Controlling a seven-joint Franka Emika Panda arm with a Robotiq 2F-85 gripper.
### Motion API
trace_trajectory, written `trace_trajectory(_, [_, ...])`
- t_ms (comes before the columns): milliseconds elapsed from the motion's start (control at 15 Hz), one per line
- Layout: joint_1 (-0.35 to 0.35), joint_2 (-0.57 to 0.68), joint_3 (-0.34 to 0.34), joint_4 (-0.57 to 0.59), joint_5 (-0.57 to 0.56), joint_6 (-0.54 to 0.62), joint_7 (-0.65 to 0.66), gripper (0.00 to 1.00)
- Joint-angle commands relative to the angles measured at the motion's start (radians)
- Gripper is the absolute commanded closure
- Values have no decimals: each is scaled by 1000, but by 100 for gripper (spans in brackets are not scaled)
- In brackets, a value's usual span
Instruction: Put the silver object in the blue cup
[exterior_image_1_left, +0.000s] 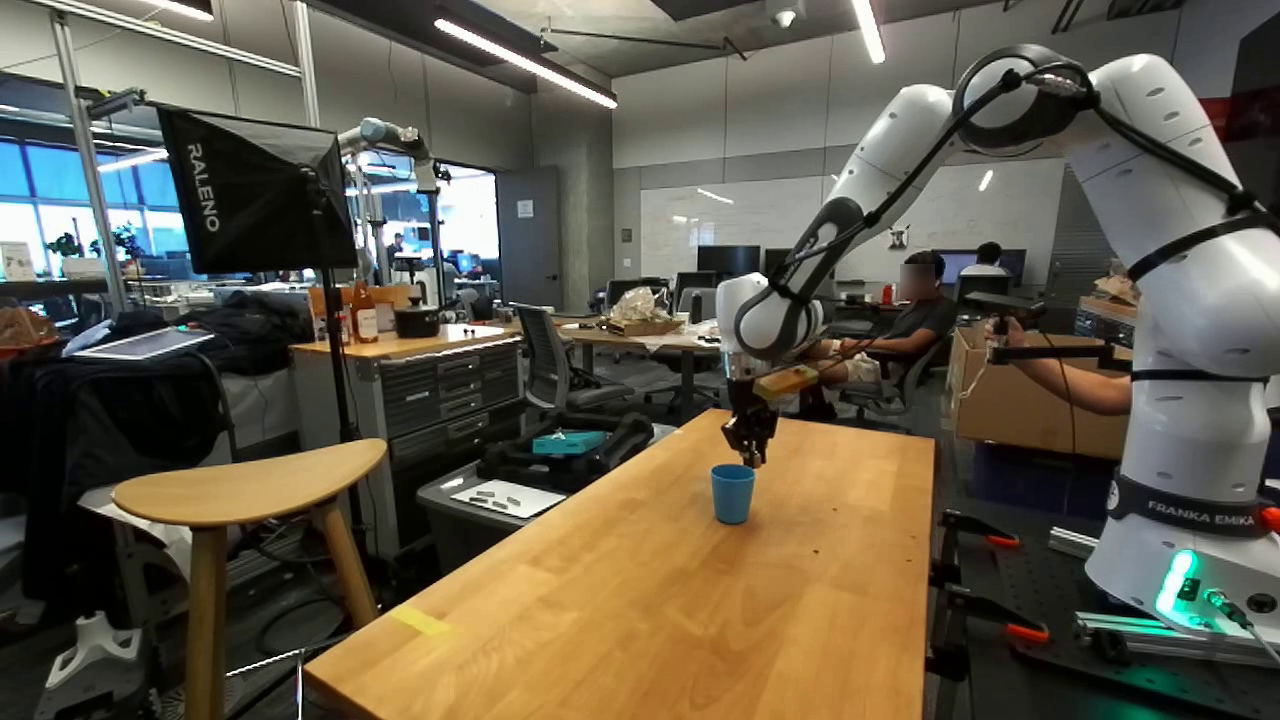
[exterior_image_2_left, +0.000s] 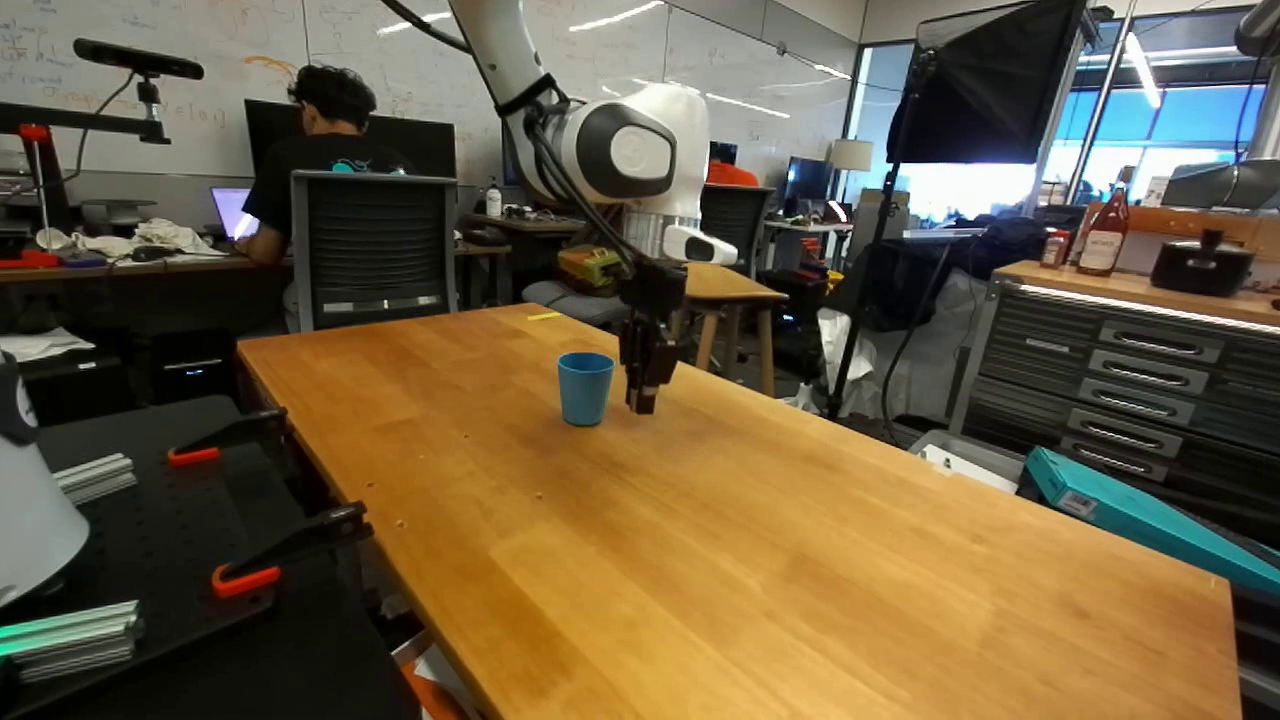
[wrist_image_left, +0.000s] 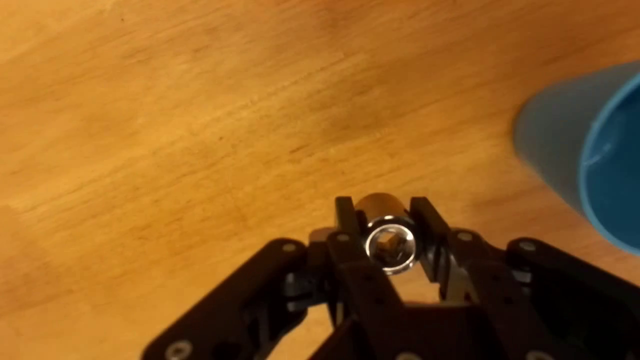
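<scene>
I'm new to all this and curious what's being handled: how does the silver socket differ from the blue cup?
The silver socket is shiny and metallic, while the blue cup is plain blue. The silver socket is much smaller than the blue cup. The silver socket is gripped in the tool; the blue cup stands upright on the wooden table. Both are round, with an opening visible in the wrist view.
</scene>
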Motion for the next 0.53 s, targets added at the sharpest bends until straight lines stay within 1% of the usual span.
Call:
trace_trajectory(0, [-26,-49,35,81,61,-116,-62,91])
trace_trajectory(200, [-22,-74,67,98,116,-169,-82,91])
trace_trajectory(467, [-5,-128,118,56,188,-232,-99,91])
